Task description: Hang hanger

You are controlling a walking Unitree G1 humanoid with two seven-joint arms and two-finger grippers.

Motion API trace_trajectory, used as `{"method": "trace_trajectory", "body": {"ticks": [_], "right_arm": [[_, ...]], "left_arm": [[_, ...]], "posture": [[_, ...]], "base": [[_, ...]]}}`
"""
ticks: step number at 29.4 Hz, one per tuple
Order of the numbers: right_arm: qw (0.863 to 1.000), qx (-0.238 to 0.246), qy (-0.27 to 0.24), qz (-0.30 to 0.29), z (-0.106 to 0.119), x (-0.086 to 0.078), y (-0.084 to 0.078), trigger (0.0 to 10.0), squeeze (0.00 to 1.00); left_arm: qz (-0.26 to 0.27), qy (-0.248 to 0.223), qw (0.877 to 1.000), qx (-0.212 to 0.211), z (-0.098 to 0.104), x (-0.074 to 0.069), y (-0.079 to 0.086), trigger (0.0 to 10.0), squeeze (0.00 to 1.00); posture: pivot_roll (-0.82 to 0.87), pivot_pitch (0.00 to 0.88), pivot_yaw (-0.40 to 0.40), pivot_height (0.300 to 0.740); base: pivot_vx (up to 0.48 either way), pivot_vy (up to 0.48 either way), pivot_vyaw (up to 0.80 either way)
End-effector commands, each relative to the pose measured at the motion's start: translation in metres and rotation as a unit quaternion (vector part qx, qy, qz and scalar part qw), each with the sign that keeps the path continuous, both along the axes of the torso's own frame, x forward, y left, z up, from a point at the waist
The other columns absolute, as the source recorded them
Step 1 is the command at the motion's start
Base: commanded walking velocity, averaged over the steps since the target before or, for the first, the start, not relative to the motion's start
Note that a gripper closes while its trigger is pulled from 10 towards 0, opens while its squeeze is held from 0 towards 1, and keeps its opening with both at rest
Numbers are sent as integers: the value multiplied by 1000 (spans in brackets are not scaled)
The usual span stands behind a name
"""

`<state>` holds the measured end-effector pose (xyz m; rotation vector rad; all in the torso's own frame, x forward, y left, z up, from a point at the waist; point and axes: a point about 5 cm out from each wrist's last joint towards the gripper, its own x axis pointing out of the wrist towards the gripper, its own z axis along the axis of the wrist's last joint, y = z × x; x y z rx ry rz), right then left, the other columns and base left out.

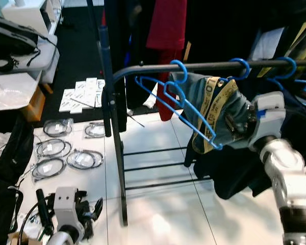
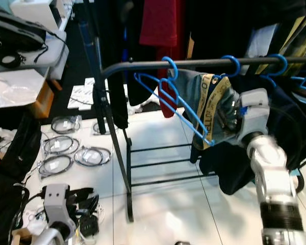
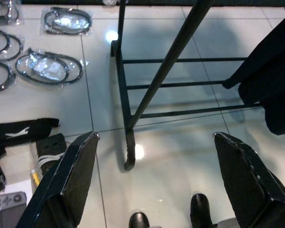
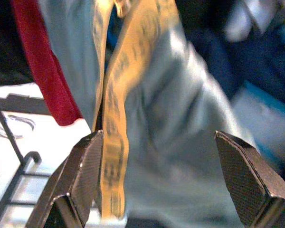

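Note:
A blue hanger hangs by its hook on the dark rail of a clothes rack. A grey-blue garment with a yellow printed band is draped on it. My right gripper is raised against this garment just below the rail. Its fingers are spread open, with the cloth right in front of them. Down by the floor at the lower left, my left gripper hangs open and holds nothing.
More blue hanger hooks with dark clothes sit further right on the rail. A red garment hangs behind. Bagged cables lie on the white floor left of the rack's post. A cluttered table stands far left.

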<state>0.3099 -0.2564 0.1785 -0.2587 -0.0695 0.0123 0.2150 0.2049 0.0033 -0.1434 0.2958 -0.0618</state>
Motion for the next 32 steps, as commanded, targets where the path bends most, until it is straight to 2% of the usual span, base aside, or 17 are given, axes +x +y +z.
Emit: {"method": "trace_trajectory", "body": {"ticks": [1, 4, 8, 9, 11, 12, 15, 16, 17, 18, 19, 20, 21, 22, 23, 25, 32], "right_arm": [[999, -21, -32, -25, 5, -9, -3, 10000, 0], [998, -31, -31, -48, -3, -18, -4, 10000, 0], [998, -31, -21, -57, -11, -21, -7, 10000, 0], [997, -21, 12, -72, -31, -27, -11, 10000, 0], [990, 6, 107, -91, -85, -44, -20, 10000, 0], [990, 6, 107, -91, -85, -44, -20, 10000, 0], [975, 34, 194, -103, -132, -70, -24, 10000, 0], [975, 34, 194, -103, -132, -70, -24, 10000, 0], [970, 48, 221, -93, -147, -80, -21, 10000, 0], [970, 48, 221, -93, -147, -80, -21, 10000, 0], [963, 67, 245, -84, -160, -89, -18, 10000, 0], [963, 67, 245, -84, -160, -89, -18, 10000, 0], [956, 79, 269, -84, -171, -98, -16, 10000, 0], [955, 101, 265, -82, -176, -101, -13, 10000, 0], [955, 101, 265, -82, -176, -101, -13, 10000, 0], [951, 136, 264, -87, -181, -103, -9, 10000, 0], [952, 158, 254, -69, -183, -102, -4, 10000, 0]], "left_arm": [[1, 13, 1000, 11, -3, -6, 6, 10000, 0], [0, 16, 1000, 14, -4, -6, 7, 10000, 0], [0, 18, 1000, 14, -4, -6, 7, 10000, 0], [0, 20, 1000, 16, -5, -6, 6, 10000, 0], [1, 23, 1000, 18, -6, -6, 5, 10000, 0], [1, 23, 1000, 18, -6, -6, 5, 10000, 0], [2, 24, 999, 22, -6, -6, 5, 10000, 0], [2, 24, 999, 22, -6, -6, 5, 10000, 0], [3, 25, 999, 23, -6, -6, 5, 10000, 0], [3, 25, 999, 23, -6, -6, 5, 10000, 0], [4, 26, 999, 24, -6, -6, 5, 10000, 0], [4, 26, 999, 24, -6, -6, 5, 10000, 0], [5, 28, 999, 25, -6, -6, 6, 10000, 0], [6, 30, 999, 25, -7, -6, 6, 10000, 0], [6, 30, 999, 25, -7, -6, 6, 10000, 0], [8, 34, 999, 27, -9, -6, 7, 10000, 0], [9, 41, 999, 30, -11, -7, 5, 10000, 0]], "posture": [[-75, 185, -2, 740], [-76, 185, -1, 740], [-76, 186, -2, 740], [-76, 183, -4, 740], [-72, 181, -12, 740], [-72, 181, -12, 740], [-65, 177, -23, 740], [-65, 177, -23, 740], [-64, 176, -27, 740], [-64, 176, -27, 740], [-62, 174, -29, 740], [-62, 174, -29, 740], [-56, 171, -32, 740], [-54, 164, -30, 740], [-54, 164, -30, 740], [-51, 156, -29, 740], [-32, 137, -26, 740]], "base": [[0, 0, 0], [0, 0, 0], [0, 0, 0], [-251, 0, 0], [-302, 0, 0], [-311, 0, 0], [-309, 0, 0], [-307, 0, 0], [-311, 0, 0], [-311, 0, 0], [-319, 0, 0], [-319, 0, 0], [-319, 0, 0], [-311, 0, 0], [-311, 0, 0], [-315, 0, 0], [-314, 0, 0]]}}
